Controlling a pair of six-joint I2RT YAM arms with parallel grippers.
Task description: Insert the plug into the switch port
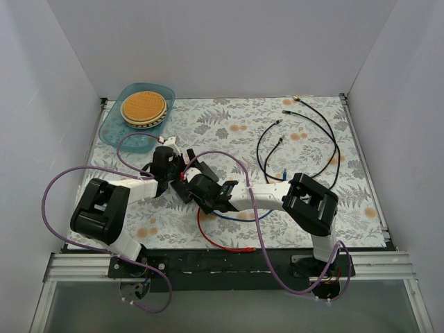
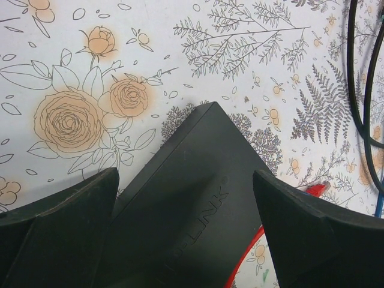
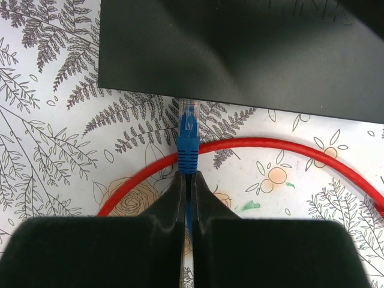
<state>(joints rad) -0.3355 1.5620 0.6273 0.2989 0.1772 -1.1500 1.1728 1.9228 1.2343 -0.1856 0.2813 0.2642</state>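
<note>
Only table friction holds the switch: my right gripper, clamped on the plug, may shove it away, since my left gripper gapes around it.

Left tool spread wide, pointing well aslant; right tool pinched tight on plug, held low.

Matte black switch, blue plug, red cable, white tablecloth with orange roses and grey ferns.

switch: flat black box | plug: blue boot, clear tip at switch edge
</note>
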